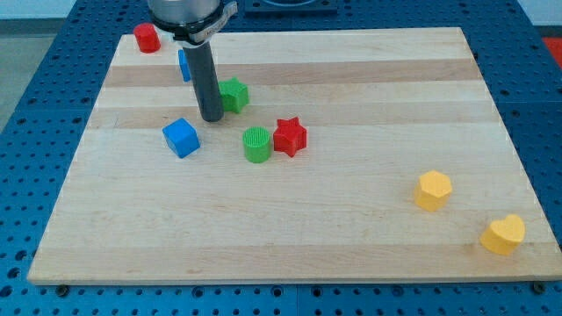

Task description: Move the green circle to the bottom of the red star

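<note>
One rod, no fingers to open or close: my tip [212,117] sits beside a green star [234,95]. Below it, the green circle [256,145] touches the red star [290,137] on its left. A blue cube [182,138] sits nearby.

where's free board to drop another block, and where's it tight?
Free: the wide stretch between the red star and the yellow hexagon, the view's top right, and the bottom left below the blue cube. Tight: around my tip, the green star and the green circle.
</note>
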Robot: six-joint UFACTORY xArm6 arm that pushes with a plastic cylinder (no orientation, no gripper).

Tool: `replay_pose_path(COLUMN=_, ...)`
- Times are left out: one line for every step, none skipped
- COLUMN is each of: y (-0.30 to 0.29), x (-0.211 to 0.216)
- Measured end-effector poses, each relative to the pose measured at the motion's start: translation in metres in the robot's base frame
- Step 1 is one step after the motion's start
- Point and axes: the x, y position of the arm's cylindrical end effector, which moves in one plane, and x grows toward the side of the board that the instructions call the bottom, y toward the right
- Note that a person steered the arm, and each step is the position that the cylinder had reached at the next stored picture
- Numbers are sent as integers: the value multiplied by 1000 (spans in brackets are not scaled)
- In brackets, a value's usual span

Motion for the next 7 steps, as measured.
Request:
replay_pose_path(y=-1, x=20)
replay_pose_path(y=-1, x=41)
replay_pose_path(y=-1, x=57)
replay_pose_path(y=5, x=58)
replay_pose_path(y=19, x=58)
replay_pose_path(y=30, x=53)
replay_pose_path(y=43, x=53)
